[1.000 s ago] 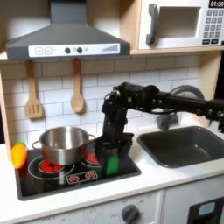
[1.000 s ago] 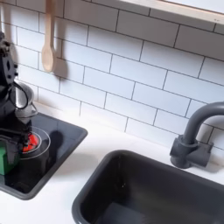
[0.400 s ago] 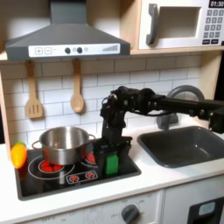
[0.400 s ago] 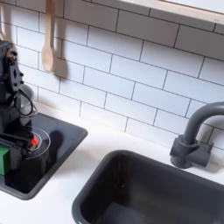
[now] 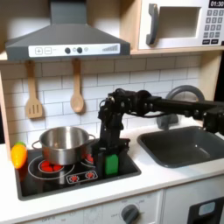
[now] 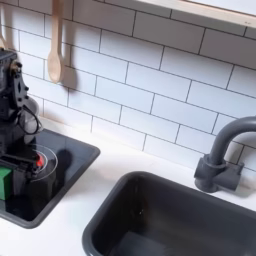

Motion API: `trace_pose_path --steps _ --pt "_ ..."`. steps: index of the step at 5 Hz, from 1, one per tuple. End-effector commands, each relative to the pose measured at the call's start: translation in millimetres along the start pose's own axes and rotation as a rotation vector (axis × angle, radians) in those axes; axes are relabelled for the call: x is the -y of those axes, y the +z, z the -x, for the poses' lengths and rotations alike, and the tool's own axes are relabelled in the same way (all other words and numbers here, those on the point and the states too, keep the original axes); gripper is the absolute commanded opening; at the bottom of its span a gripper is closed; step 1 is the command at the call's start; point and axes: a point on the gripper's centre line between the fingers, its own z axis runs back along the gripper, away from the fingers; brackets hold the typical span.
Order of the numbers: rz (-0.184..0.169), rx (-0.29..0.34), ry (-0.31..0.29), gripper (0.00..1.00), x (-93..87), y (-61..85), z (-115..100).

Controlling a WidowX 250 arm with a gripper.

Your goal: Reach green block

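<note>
The green block [image 5: 111, 164] is small and stands upright on the black stove top [image 5: 52, 179], in front of the right burner. In the second exterior view the green block [image 6: 5, 181] sits at the left edge, partly cut off. My gripper [image 5: 109, 151] points straight down just above the block, its black fingers [image 6: 27, 161] spread at the block's top. It looks open and holds nothing. I cannot tell whether the fingers touch the block.
A steel pot [image 5: 61, 144] stands on the left burner, close to the gripper's left in the first exterior view. A yellow-orange toy [image 5: 18, 155] lies at the stove's left edge. The sink [image 5: 188, 144] and faucet [image 6: 222, 155] are to the right. Two utensils hang on the tiled wall.
The arm has shifted a little to the left in the first exterior view and come down closer over the green block. The block has not moved.
</note>
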Motion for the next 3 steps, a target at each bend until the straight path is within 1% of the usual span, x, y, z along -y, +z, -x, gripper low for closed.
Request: trace_pose_path --steps 1,2,3 --pt "0.013 -0.037 -0.012 1.00 3.3 -6.6 6.8" --pt "0.005 -0.026 -0.010 1.00 0.6 -4.5 4.4" --pt "0.005 -0.026 -0.010 1.00 0.6 -4.5 4.4"
